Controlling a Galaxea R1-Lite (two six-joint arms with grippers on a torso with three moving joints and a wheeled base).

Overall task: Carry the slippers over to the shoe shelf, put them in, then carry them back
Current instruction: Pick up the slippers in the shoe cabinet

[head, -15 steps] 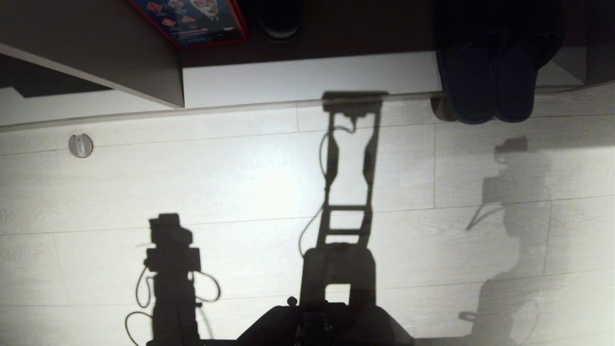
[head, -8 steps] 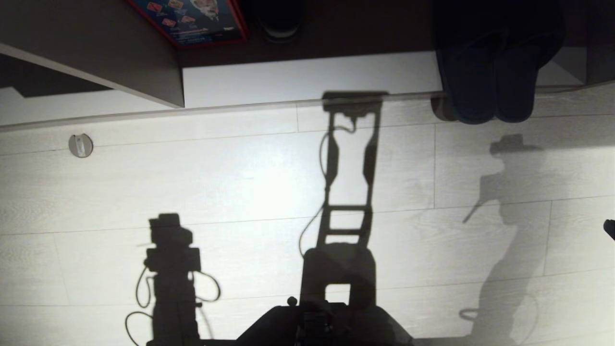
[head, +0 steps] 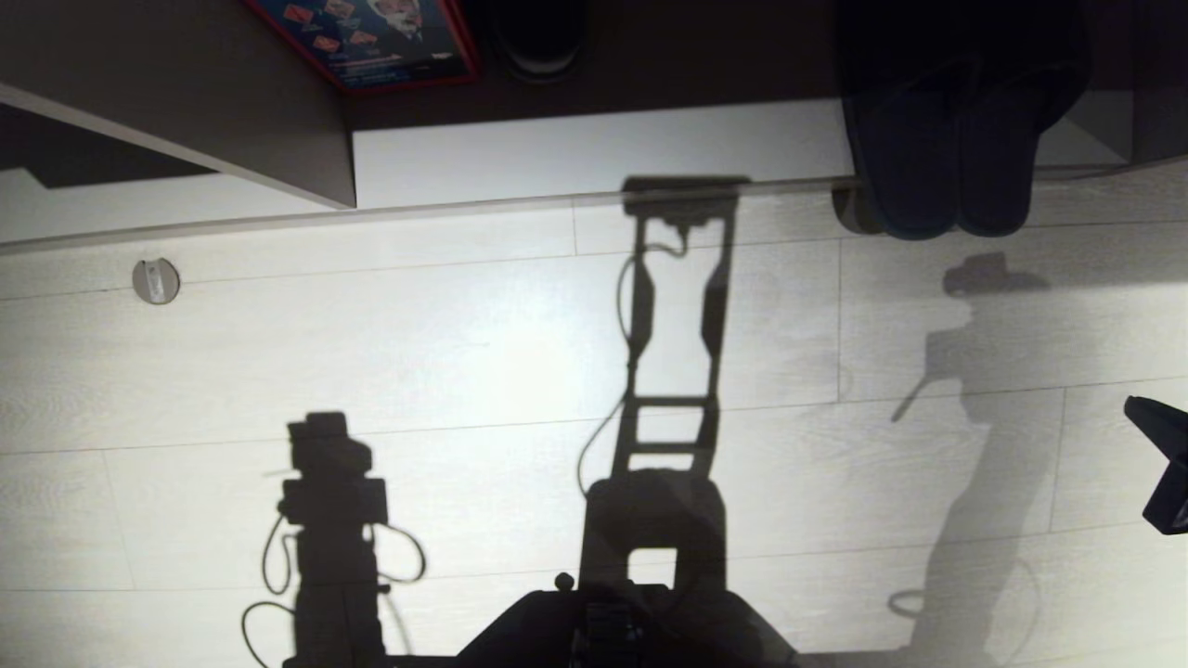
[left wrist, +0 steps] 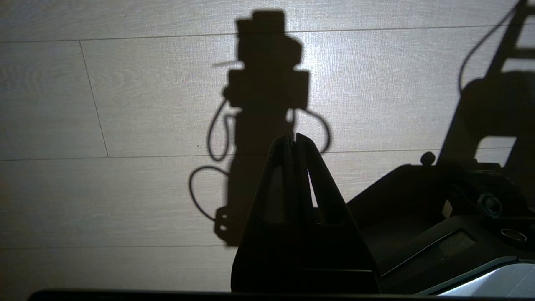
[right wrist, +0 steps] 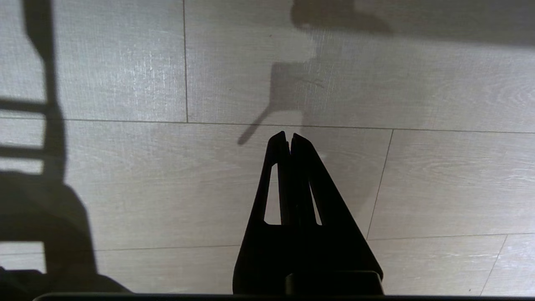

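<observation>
Entry, left to right across my head view.

Far left: a slanted pale board point(head: 186, 139) of the furniture crosses the upper corner. Below it, on the pale plank floor point(head: 464, 353), sits a small round metal fitting point(head: 156, 280). Lower down falls the shadow of my left arm, cables looped at its sides.

My left gripper point(left wrist: 291, 140) does not appear in the head view. In its own wrist view it hangs above bare floor beside my dark base point(left wrist: 439, 209), fingers pressed together, nothing between them.

Upper middle: a red-edged box with a blue printed face point(head: 367, 42) lies in the dark recess, and a dark rounded object point(head: 538, 42) just right of it; I cannot identify it. The shelf's pale front board point(head: 594, 153) runs below both. My torso's shadow lies down the centre of the floor.

Upper right: the slippers point(head: 947, 158) lie side by side and touching, on the shoe shelf point(head: 1086, 139), their near ends overhanging its front edge above the floor. Their far ends are lost in darkness.

Right edge: my right gripper point(right wrist: 288, 136) enters the head view only as a dark piece at mid-height, well apart from the slippers. Its wrist view shows it clenched, empty, over plain floorboards.
</observation>
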